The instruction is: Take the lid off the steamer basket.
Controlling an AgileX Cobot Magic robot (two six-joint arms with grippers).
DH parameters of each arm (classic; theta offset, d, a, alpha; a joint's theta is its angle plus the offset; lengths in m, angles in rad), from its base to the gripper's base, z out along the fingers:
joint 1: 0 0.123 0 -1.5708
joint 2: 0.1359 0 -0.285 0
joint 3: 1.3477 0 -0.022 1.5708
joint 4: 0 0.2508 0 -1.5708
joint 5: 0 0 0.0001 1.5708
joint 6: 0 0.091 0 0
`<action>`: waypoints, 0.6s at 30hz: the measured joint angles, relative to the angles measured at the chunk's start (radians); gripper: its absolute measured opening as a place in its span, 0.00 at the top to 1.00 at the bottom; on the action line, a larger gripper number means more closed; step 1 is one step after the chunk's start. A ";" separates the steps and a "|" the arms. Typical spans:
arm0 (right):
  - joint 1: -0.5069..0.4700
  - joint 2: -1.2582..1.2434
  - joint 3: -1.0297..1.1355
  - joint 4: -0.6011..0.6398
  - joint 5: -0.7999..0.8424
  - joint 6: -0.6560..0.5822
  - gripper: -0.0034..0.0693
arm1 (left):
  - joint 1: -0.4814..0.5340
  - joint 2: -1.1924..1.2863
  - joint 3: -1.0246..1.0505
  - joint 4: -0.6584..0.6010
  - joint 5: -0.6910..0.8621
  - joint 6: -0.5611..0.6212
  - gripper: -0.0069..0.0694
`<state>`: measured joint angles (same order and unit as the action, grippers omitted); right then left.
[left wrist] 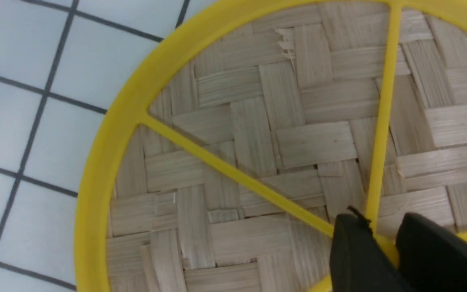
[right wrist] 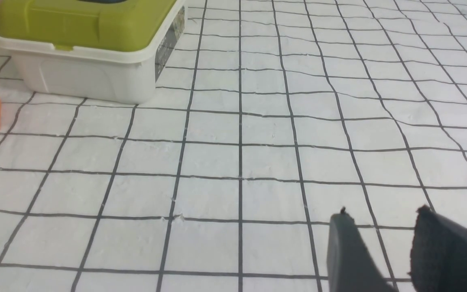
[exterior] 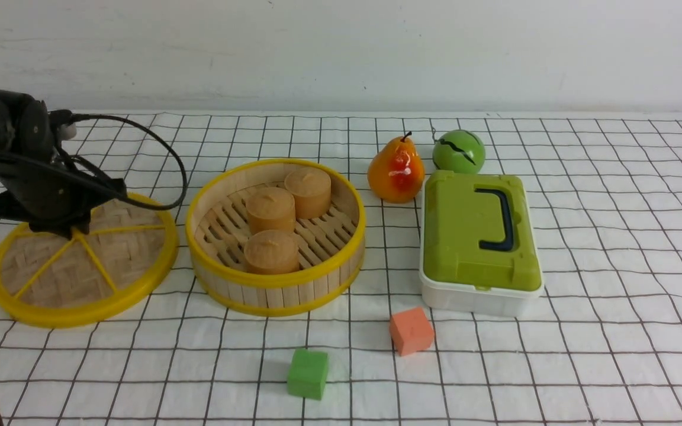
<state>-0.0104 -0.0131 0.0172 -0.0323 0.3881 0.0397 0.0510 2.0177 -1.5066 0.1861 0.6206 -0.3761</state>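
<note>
The bamboo lid (exterior: 140, 236) lies flat on the bench (exterior: 341, 378), just to the left of the open steamer basket (exterior: 276, 287) — so the job looks all but done. The left gripper (left wrist: 383, 243), by far the nearer, stands right over the lid's hub, jaws slightly parted with the hub between them; I cannot tell whether they pinch it. The right gripper (right wrist: 383, 243) is well apart, jaws apart, holding nothing. The next move is likely straight up — the basket rim sits close on one side.
</note>
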 joint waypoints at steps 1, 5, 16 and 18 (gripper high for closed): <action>0.000 0.000 0.000 0.000 0.000 0.000 0.62 | 0.000 -0.003 0.000 -0.001 0.001 0.000 0.65; 0.000 0.000 0.000 0.001 0.000 0.000 0.62 | 0.000 -0.054 0.001 -0.014 0.013 -0.003 0.57; 0.000 0.000 0.000 0.000 0.000 0.000 0.62 | 0.000 -0.672 0.170 -0.145 -0.093 0.087 0.93; 0.000 0.000 0.000 0.000 0.000 0.000 0.62 | 0.000 -0.837 0.296 -0.247 -0.156 0.146 0.93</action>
<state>-0.0104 -0.0131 0.0172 -0.0323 0.3881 0.0397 0.0510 1.1804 -1.2101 -0.0608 0.4648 -0.2303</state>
